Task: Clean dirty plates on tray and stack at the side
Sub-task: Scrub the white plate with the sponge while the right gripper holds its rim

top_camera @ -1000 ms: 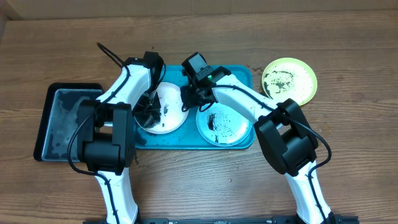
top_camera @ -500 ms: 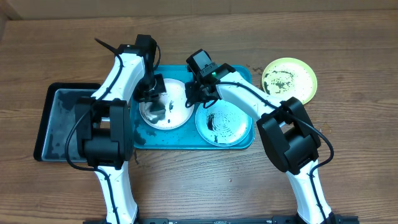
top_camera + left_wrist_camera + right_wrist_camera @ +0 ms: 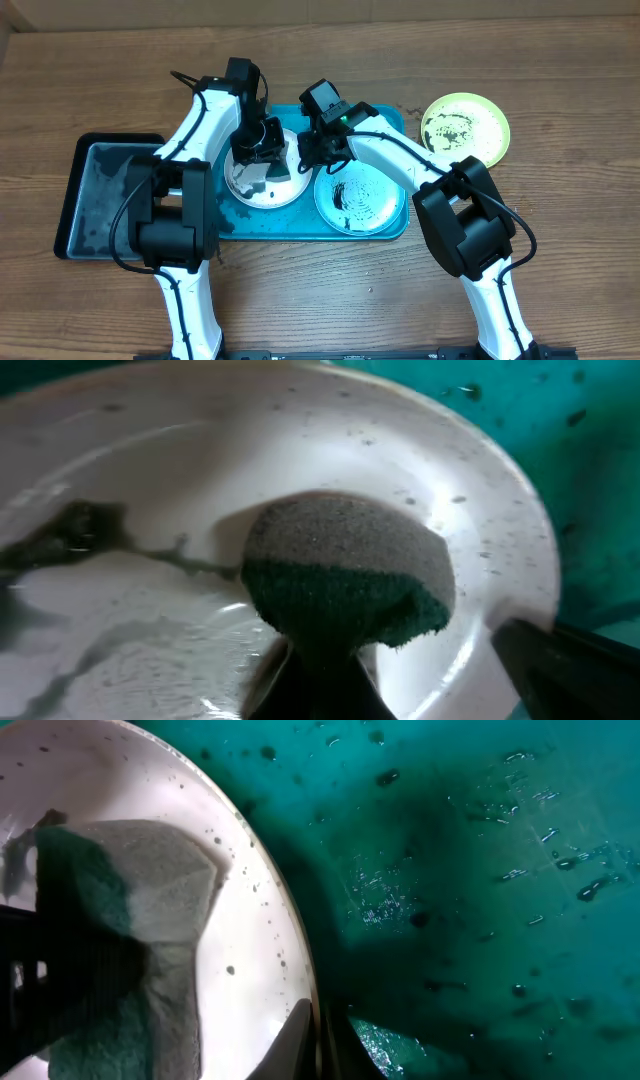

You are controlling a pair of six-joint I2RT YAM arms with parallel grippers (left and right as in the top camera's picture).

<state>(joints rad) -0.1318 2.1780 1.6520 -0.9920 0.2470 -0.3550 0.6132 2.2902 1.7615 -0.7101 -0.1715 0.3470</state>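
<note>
The white plate (image 3: 246, 188) lies at the left of the turquoise tray (image 3: 390, 122), with grey smears on it. My left gripper (image 3: 262, 141) is shut on a green sponge (image 3: 345, 580) with a grey face, pressed on the plate's far side. My right gripper (image 3: 303, 156) is shut on the white plate's right rim (image 3: 318, 1040). The pale aqua plate (image 3: 358, 200) with black smears lies at the tray's right. The yellow-green plate (image 3: 465, 130) with black specks sits on the table, right of the tray.
A black glossy tray (image 3: 100, 205) with wet grey residue stands on the wooden table left of the turquoise tray. Dark specks and water drops dot the turquoise tray floor (image 3: 480, 870).
My left gripper has slid the sponge from the white plate's near left part to its far right part. The dark smear on the plate has thinned. The right gripper has stayed on the rim.
</note>
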